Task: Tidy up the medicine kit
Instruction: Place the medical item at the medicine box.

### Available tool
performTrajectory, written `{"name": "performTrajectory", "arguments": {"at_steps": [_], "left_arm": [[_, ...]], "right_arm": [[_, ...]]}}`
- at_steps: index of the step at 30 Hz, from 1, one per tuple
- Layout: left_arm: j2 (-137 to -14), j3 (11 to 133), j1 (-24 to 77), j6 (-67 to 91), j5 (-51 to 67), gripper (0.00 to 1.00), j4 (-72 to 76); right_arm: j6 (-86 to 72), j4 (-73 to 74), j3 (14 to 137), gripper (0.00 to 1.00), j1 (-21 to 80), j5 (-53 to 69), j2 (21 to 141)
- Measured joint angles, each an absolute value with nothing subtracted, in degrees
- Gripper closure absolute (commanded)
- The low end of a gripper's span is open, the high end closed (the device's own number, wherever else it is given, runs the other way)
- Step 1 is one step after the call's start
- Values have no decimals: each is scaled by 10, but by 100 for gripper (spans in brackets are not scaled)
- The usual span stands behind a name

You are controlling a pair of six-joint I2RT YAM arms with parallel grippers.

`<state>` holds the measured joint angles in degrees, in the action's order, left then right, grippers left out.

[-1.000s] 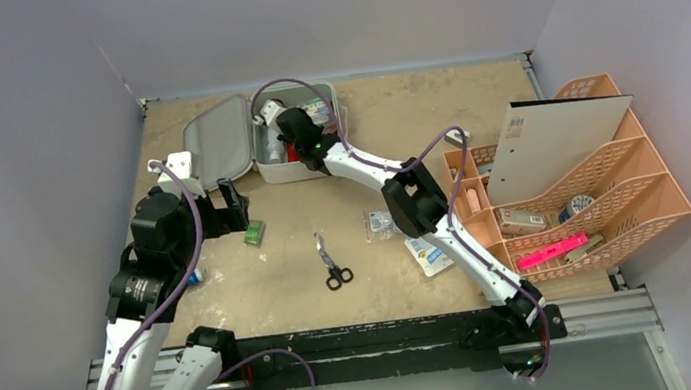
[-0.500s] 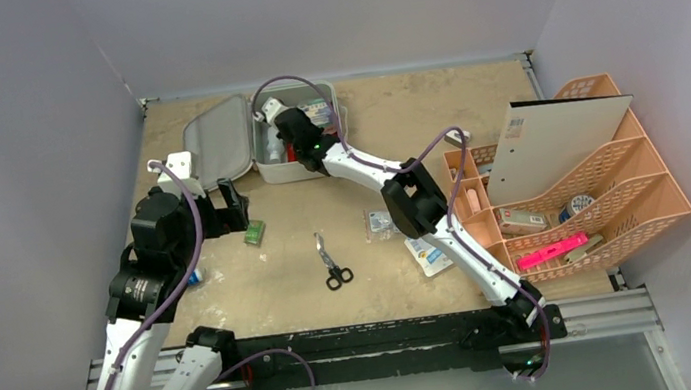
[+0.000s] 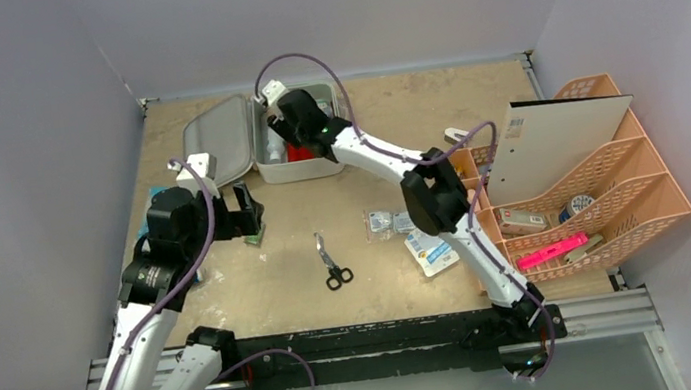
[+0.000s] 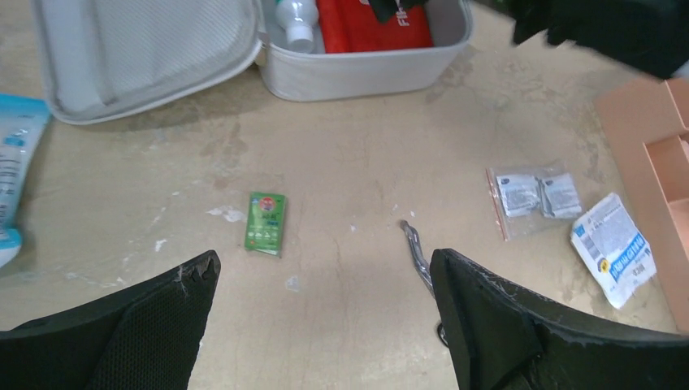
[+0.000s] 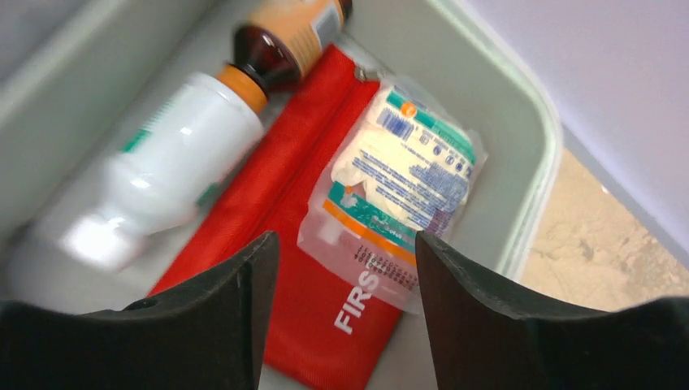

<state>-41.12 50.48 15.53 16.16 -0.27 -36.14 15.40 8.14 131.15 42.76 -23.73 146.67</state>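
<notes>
Lifting since a second ago, the right pincer [image 5: 341, 248] is hanging just above the inside of the medicine kit [image 3: 302, 169], its fingers now standing apart instead of together and gripping nothing. Directly beneath it, a white gauze packet [image 5: 398, 183] is lying on a red pouch [image 5: 280, 191] inside the kit. A white bottle [image 5: 162, 171] is resting beside the pouch, and a brown bottle [image 5: 284, 41] is lying just past it. The kit is sitting open on the surface [image 3: 393, 128], its lid [image 3: 216, 141] lying flat at its left. The left pincer [image 4: 325, 260], spread wide and empty, is hovering closer than before to a green sachet [image 4: 266, 222] in front of the kit's lid. Scissors [image 3: 333, 262] are lying farther out in front of the kit.
</notes>
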Motion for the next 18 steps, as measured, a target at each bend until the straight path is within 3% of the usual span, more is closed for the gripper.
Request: {"name": "performTrajectory", "arguments": {"at_steps": [7,18], "left_arm": [[-453,497,155,178,66,0,-357],[-493,529,155,190,133,0,-372]], "right_arm": [[68,79,1179,2,428,-127,1278],[-83,141,908,1,428,-65,1019]]}}
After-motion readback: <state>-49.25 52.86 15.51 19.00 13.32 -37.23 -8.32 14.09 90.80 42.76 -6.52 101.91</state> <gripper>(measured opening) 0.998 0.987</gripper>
